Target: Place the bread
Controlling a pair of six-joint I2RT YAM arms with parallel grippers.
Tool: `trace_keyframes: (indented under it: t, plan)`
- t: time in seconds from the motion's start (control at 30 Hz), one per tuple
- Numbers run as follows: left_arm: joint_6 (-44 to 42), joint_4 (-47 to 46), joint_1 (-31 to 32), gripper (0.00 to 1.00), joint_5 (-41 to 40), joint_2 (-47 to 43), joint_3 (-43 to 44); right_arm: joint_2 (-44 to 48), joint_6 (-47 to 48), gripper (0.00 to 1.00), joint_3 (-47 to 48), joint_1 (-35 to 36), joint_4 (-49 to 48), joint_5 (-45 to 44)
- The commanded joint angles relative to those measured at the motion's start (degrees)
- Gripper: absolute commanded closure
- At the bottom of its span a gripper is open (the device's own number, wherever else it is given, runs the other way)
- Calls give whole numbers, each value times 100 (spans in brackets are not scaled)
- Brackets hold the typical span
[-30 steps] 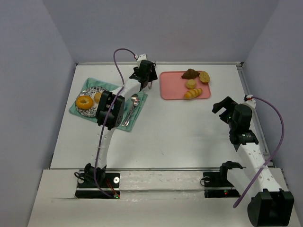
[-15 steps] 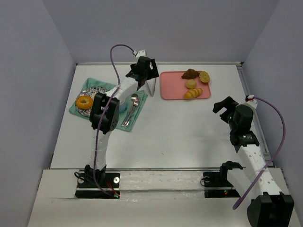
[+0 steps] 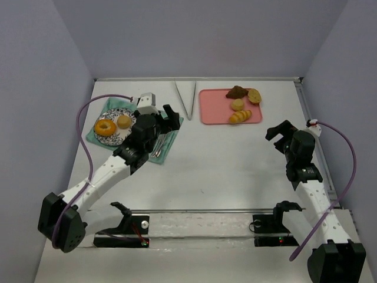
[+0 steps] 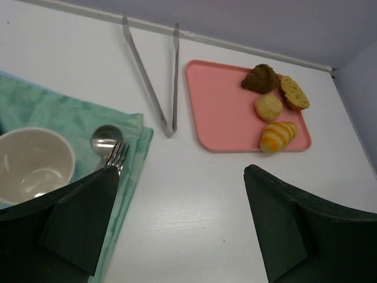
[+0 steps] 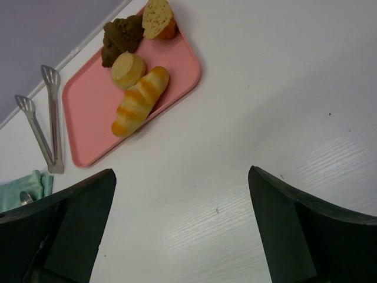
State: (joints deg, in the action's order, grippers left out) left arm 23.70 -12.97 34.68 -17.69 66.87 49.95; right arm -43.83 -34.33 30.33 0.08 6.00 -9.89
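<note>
Several breads lie on the pink tray [image 3: 212, 110]: a dark brown piece [image 3: 237, 91], a cut roll [image 3: 254, 95], a small round bun [image 3: 237, 105] and a striped yellow roll [image 3: 240, 116]. A ring-shaped bread [image 3: 106, 127] and a small bun [image 3: 123, 121] sit on the patterned plate [image 3: 118, 111]. Metal tongs [image 3: 189, 112] lie on the table left of the tray, free of both grippers. My left gripper [image 3: 168, 118] [image 4: 181, 177] hangs open and empty over the cloth's right edge. Near the right edge, my right gripper [image 3: 280, 131] [image 5: 181, 177] is open and empty too.
A green cloth [image 4: 53, 115] under the plate also carries a white bowl [image 4: 32, 162], a spoon [image 4: 106, 138] and a fork [image 4: 118, 154]. The enclosure's walls border the table at the back and on both sides.
My left gripper let go of the tongs, which now lie flat beside the tray. It opened fully and the left arm pulled back toward the near left. The right arm stayed put.
</note>
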Motion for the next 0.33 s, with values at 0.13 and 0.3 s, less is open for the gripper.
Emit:
trace_keyframes:
  t: [0.13,0.3]
  plan:
    - [205,-294,-57,1,-401,-1352,-1110,129,-153,0,219,10,-90,-145]
    - [178,-250,-57,1,-437,-1379,-1102,103,-65,0,254,10,-90,-22]
